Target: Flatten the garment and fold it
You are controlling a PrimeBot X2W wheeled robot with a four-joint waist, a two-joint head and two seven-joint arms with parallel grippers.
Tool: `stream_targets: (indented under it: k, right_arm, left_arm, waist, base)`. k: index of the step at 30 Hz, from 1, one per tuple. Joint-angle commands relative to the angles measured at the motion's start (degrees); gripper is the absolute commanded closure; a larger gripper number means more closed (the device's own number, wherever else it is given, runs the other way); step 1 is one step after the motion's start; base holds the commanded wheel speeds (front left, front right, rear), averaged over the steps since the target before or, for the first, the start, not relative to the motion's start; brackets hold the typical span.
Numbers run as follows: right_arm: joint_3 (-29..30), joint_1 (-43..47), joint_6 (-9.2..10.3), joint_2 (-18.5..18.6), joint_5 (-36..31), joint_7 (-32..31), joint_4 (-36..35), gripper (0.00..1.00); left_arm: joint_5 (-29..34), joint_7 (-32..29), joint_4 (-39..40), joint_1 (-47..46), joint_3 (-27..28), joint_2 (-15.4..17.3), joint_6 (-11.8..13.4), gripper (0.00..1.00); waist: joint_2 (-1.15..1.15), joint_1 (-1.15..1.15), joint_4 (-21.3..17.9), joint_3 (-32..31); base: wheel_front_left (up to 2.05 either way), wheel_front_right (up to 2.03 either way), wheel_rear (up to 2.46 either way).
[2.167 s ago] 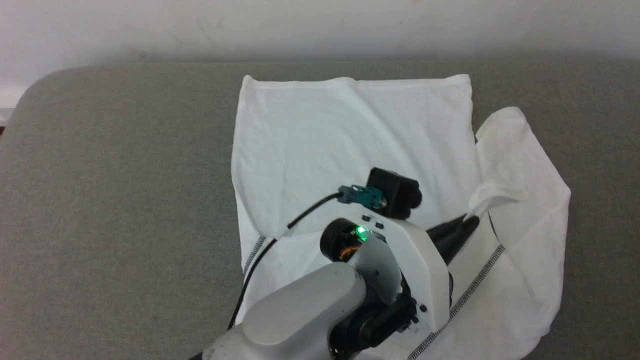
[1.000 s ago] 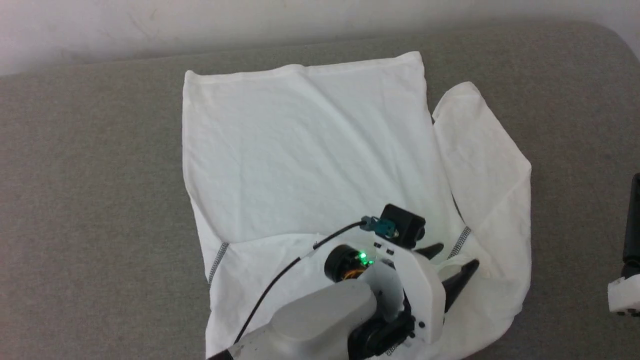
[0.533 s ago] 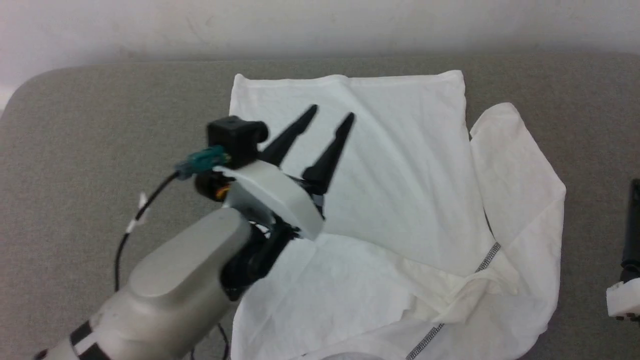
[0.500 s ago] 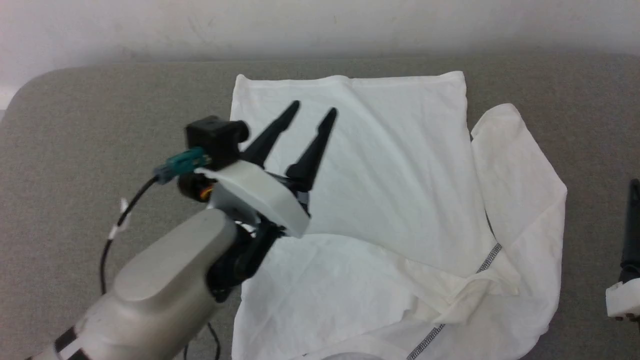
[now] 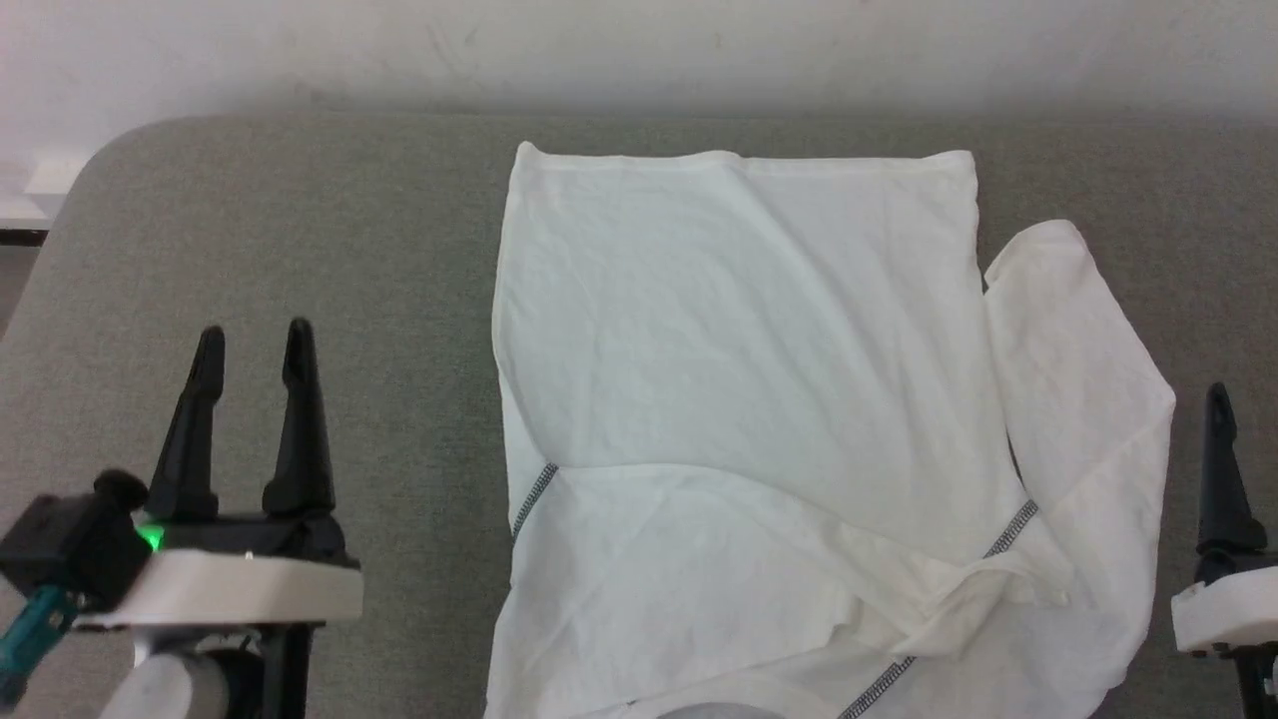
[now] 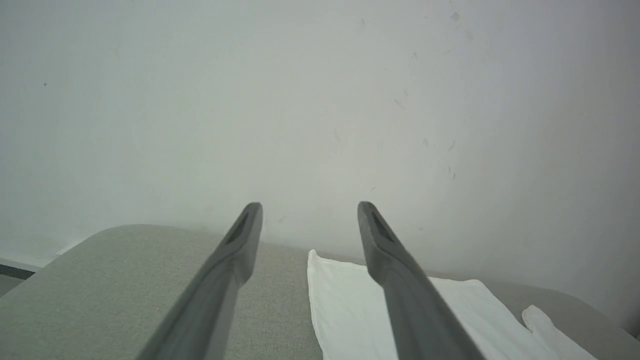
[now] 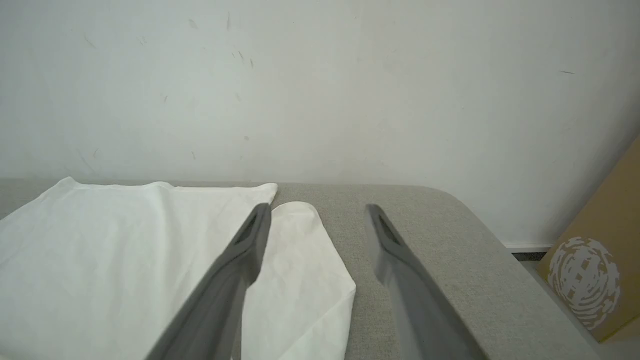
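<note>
One white garment lies spread on the grey table, about the table's middle, its straight hem close to the table's far edge. The half nearer the table's front edge is rumpled and lapped over itself, and two dark zigzag seams show there. A sleeve lies doubled back along the side toward the table's right end.

My left gripper hangs above bare table toward its left end, fingers spread apart with nothing between them, clear of the cloth. My right gripper hangs toward the table's right end, beside the sleeve, fingers likewise wide apart and empty.

A pale wall rises behind the table's far edge, and a cardboard box stands past its right end.
</note>
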State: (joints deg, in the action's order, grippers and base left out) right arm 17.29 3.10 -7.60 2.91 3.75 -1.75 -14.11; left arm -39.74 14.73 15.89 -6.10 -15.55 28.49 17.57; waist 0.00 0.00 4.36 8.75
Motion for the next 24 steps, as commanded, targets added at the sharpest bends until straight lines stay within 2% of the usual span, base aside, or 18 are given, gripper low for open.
stream_targets:
  k: [1,5,9,12,17,20,24]
  right_arm:
    - [-0.28,0.66,0.11,-0.03,0.54,0.56,0.49,0.0]
    - [-1.17,0.87,0.11,-0.03,0.97,1.61,2.18,0.0]
    - [-1.38,1.07,0.11,-0.03,1.73,2.83,4.12,0.0]
    - [-1.41,1.19,0.11,-0.03,2.05,3.52,5.31,0.0]
    - [-1.85,-1.32,0.11,-0.03,0.94,3.42,5.44,0.0]
    - [-2.31,-5.38,0.11,-0.03,1.36,2.36,4.8,0.0]
    - [-2.88,-13.03,0.11,-0.03,-1.68,-1.15,3.88,0.0]
  left_arm:
    - [2.02,0.26,0.52,3.08,1.91,-1.62,-1.31,0.0]
    - [7.53,0.26,-0.39,10.59,6.32,-5.58,-5.78,0.0]
    - [12.77,0.26,-2.85,14.46,9.06,-8.63,-7.9,0.0]
    - [13.88,0.26,-3.63,15.12,10.82,-11.55,-9.85,0.0]
    - [15.39,0.27,-4.81,14.33,13.2,-14.1,-13.18,0.0]
    - [15.22,0.27,-4.76,13.56,14.93,-15.72,-14.93,0.0]
    - [16.08,0.27,-5.35,12.49,16.33,-16.82,-16.95,0.0]
  waist:
    - [0.0,0.0,0.44,0.3]
    - [0.0,0.0,1.1,0.65]
    - [0.0,0.0,1.62,0.63]
    - [0.0,0.0,1.95,0.56]
    - [0.0,0.0,1.42,1.25]
    - [0.0,0.0,0.32,2.63]
    - [0.0,0.0,-0.66,5.29]
  base:
    - [0.0,0.0,0.0]
    - [0.0,0.0,0.0]
    - [0.0,0.0,0.0]
    - [0.0,0.0,0.0]
    - [0.0,0.0,0.0]
    - [0.0,0.0,0.0]
    - [0.0,0.0,0.0]
